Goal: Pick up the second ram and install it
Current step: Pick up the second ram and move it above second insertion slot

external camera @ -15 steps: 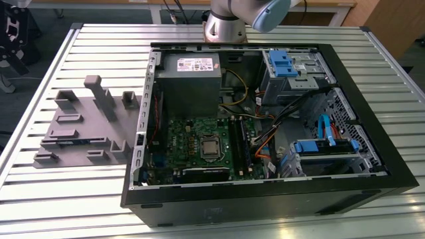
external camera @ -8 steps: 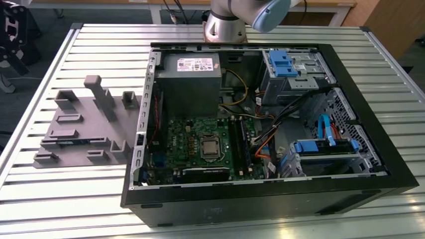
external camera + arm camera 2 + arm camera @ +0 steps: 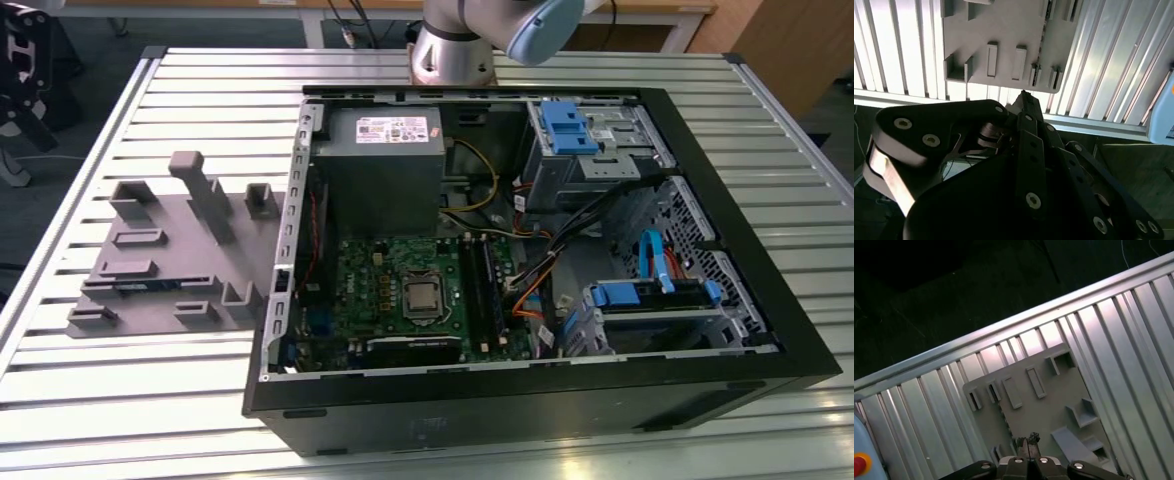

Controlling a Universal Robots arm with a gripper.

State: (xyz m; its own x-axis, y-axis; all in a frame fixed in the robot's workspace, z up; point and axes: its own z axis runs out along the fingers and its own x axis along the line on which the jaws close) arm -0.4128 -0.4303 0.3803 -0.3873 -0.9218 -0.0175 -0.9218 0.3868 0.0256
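Slatted table (image 3: 929,405) — gripper (image 3: 1028,439) closed above grey fixture (image 3: 1049,410).

Counter (image 3: 134,400): silver, ribbed in parallel slats. Parts tray (image 3: 174,250): plain matte grey. Computer case (image 3: 534,405): black shell; motherboard (image 3: 374,285) green; drive latches (image 3: 567,125) blue. End effector (image 3: 1024,97): black.

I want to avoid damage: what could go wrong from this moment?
1. The second ram stands on edge in the grey holder, among raised blocks; the shut gripper above could strike them.
2. Loose cables lie beside the memory slots and may snag the stick.
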